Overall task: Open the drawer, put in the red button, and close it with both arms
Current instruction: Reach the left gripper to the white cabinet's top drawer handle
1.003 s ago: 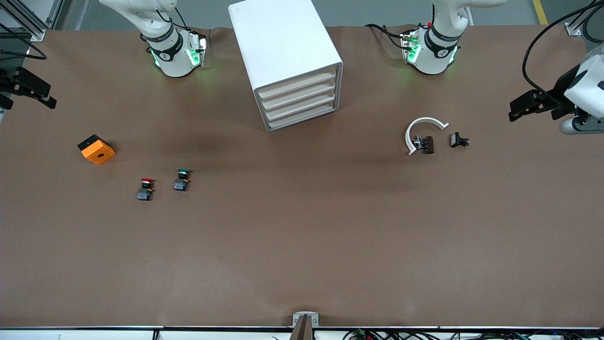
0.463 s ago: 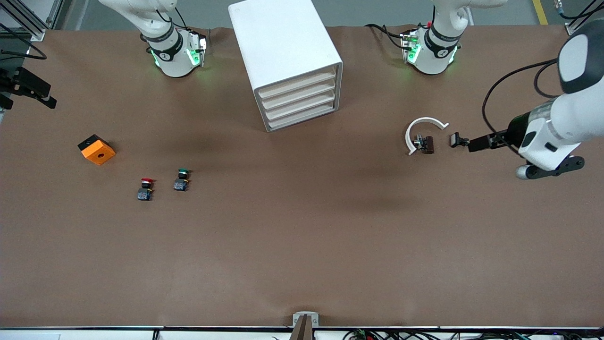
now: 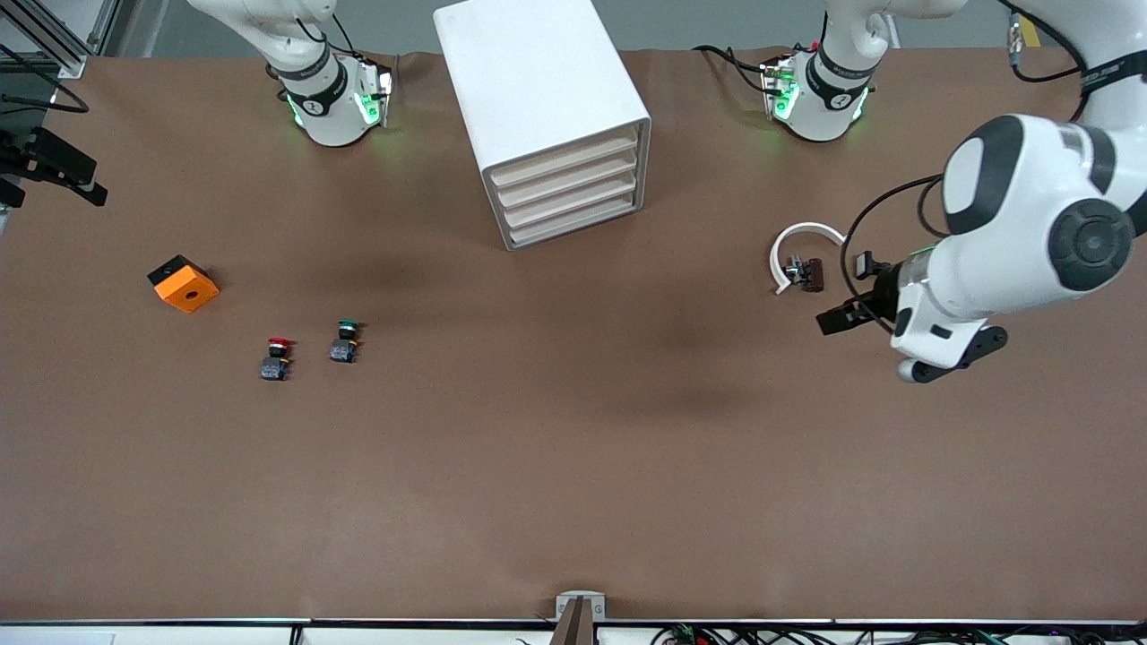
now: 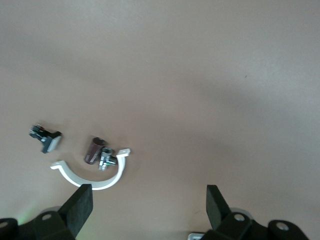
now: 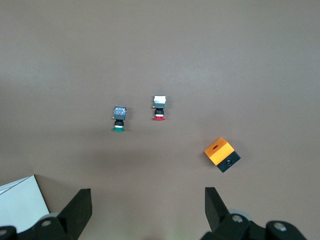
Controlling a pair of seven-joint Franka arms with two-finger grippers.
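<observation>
The white cabinet [image 3: 547, 107] stands midway between the two arm bases, and every cream drawer front [image 3: 569, 193] sits flush and closed. The red button [image 3: 278, 356] [image 5: 159, 108] stands on the table toward the right arm's end, beside a green-capped button [image 3: 346, 341] [image 5: 119, 118]. My right gripper [image 3: 54, 179] [image 5: 147, 200] hangs open and empty at the table's edge on that end, well away from the red button. My left gripper [image 3: 833, 320] [image 4: 149, 200] is open and empty over bare table beside a white curved piece [image 3: 802, 244] [image 4: 95, 177].
An orange cube with a hole [image 3: 184, 284] [image 5: 222, 154] lies toward the right arm's end. A small brown cylinder part [image 3: 810, 273] [image 4: 93, 150] sits inside the white curve, and a black clip [image 3: 867, 264] [image 4: 46, 138] lies next to it. The brown table stretches wide nearer the front camera.
The left arm has swung in from the table's edge to over the table by the white curved piece. The right arm and all objects have stayed put.
</observation>
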